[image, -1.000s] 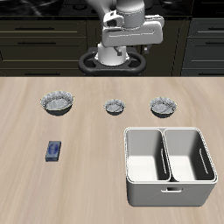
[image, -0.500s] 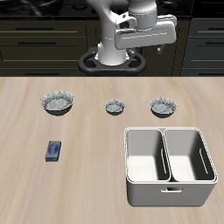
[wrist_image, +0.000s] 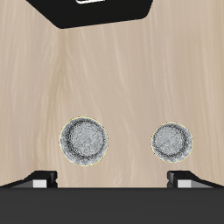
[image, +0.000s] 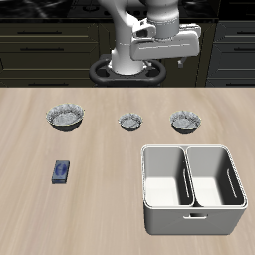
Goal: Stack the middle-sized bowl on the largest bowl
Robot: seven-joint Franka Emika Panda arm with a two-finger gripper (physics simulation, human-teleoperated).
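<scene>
Three grey bowls with crinkled pale rims stand in a row across the table. The largest bowl is at one end, the smallest bowl is in the middle, and the middle-sized bowl is at the other end, behind the bin. My gripper hangs high above the table's back, behind the middle-sized bowl, open and empty. In the wrist view the gripper has its fingers wide apart, with the middle-sized bowl and the smallest bowl below. The largest bowl is out of that view.
A white two-compartment bin stands near the front edge, in front of the middle-sized bowl. A small blue block lies in front of the largest bowl. A dark shape that I cannot identify shows at the wrist view's edge.
The gripper has shifted sideways toward the middle-sized bowl's end of the row; over the last half second it barely moved. The bowls have not moved.
</scene>
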